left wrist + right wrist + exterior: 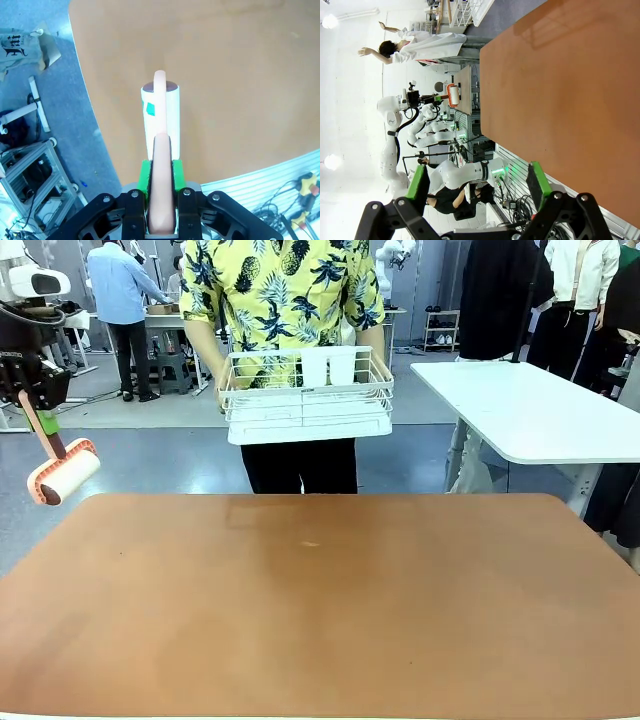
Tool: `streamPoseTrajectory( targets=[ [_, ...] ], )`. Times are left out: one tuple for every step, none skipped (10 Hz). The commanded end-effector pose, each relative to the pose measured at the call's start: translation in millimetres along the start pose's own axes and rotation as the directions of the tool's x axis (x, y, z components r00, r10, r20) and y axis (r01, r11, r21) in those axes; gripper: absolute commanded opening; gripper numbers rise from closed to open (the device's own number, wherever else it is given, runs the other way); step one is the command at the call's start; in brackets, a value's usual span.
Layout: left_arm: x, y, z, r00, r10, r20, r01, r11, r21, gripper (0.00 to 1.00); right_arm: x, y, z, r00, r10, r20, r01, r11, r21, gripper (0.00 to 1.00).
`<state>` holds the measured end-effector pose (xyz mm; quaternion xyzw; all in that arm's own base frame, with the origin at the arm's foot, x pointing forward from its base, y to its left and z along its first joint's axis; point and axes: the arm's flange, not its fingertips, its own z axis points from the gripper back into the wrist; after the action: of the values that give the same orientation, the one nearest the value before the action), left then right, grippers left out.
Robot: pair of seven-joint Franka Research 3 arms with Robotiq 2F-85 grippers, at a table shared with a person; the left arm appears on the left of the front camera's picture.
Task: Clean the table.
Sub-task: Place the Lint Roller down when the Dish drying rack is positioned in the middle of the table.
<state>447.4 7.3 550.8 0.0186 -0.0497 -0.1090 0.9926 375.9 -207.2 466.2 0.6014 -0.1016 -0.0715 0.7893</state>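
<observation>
Across the front view, the table spreads its reddish-brown top from the near edge to the middle distance, bare save for a small pale speck near its centre; the left gripper hangs off the table's far-left corner, clamped on the pink handle of a lint roller whose white drum is raised clear of the surface. Beyond the far edge a person holds a white wire basket at waist height, apart from the table. From the left wrist view, the left gripper presses its green pads against both sides of the roller's handle, and the lint roller points out over the table just inside its curved edge, with grey floor to one side. Seen in the right wrist view, the right gripper holds nothing, its fingers spread wide, above the table near its long edge; the lint roller appears small in the distance. The step in hand is judged to be bringing the roller to the surface; the next move calls for lowering the drum until it lies flat on the top, then drawing it across towards the speck.
</observation>
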Motion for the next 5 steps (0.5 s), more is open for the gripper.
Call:
streamPoseTrajectory(
  targets=[
    [-1.2,-0.3,3.0,1.000,0.010,0.004,-0.010,1.000,0.011,0.21,-1.4,3.3,0.0,1.000,0.012,0.000,-0.012,1.000,0.011,1.00],
    [-1.2,-0.3,3.0,1.000,0.010,0.004,-0.010,1.000,0.011,0.21,-1.4,3.3,0.0,1.000,0.012,0.000,-0.012,1.000,0.011,1.00],
    [-1.2,-0.3,3.0,1.000,0.010,0.004,-0.010,1.000,0.011,0.21,-1.4,3.3,0.0,1.000,0.012,0.000,-0.012,1.000,0.011,1.00],
    [-1.2,-0.3,3.0,1.000,0.010,0.004,-0.010,1.000,0.011,0.21,-1.4,3.3,0.0,1.000,0.012,0.000,-0.012,1.000,0.011,1.00],
    [-1.2,-0.3,3.0,1.000,0.010,0.004,-0.010,1.000,0.011,0.21,-1.4,3.3,0.0,1.000,0.012,0.000,-0.012,1.000,0.011,1.00]
  ],
)
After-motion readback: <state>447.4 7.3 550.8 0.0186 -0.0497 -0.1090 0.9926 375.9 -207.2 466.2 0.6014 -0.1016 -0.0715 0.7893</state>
